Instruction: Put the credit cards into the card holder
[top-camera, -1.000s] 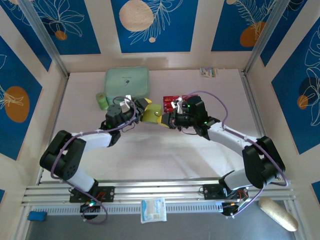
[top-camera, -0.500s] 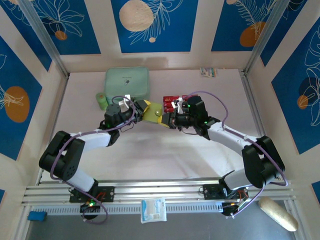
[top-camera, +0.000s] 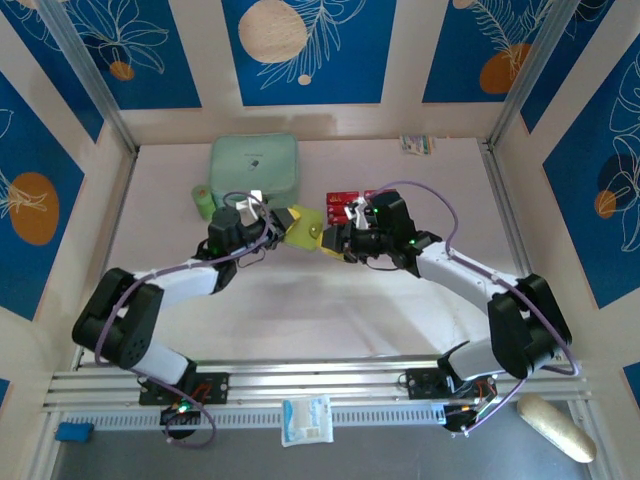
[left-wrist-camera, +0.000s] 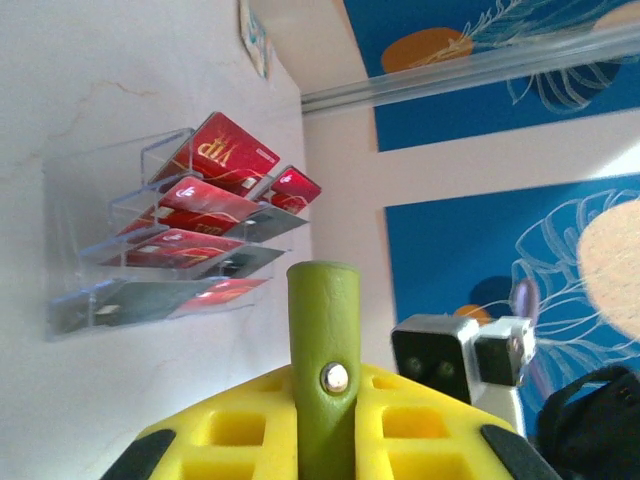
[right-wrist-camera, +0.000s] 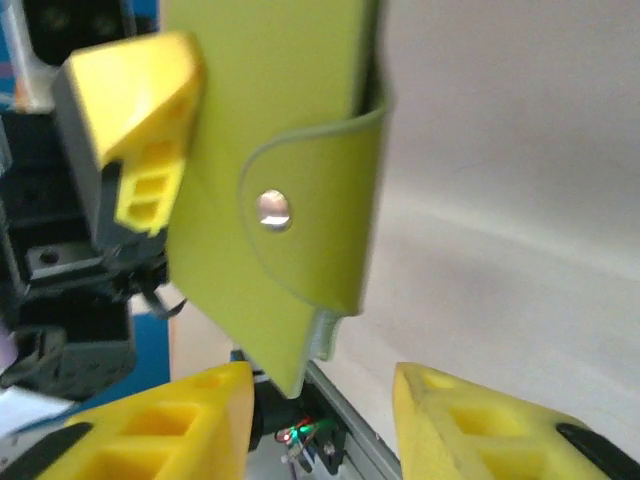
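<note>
One card holder, top edge cut off, clenched by left gripper; right gripper released, jaws apart.

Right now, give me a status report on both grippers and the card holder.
Left gripper shut on card holder. Right gripper open, close beside it. Snap tab closed; credit cards in clear tray, none loaded yet.

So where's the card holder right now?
In the top view the card holder is mid-table, clamped in the left tool, the right tool just to its right, the mint-green case behind it.
</note>
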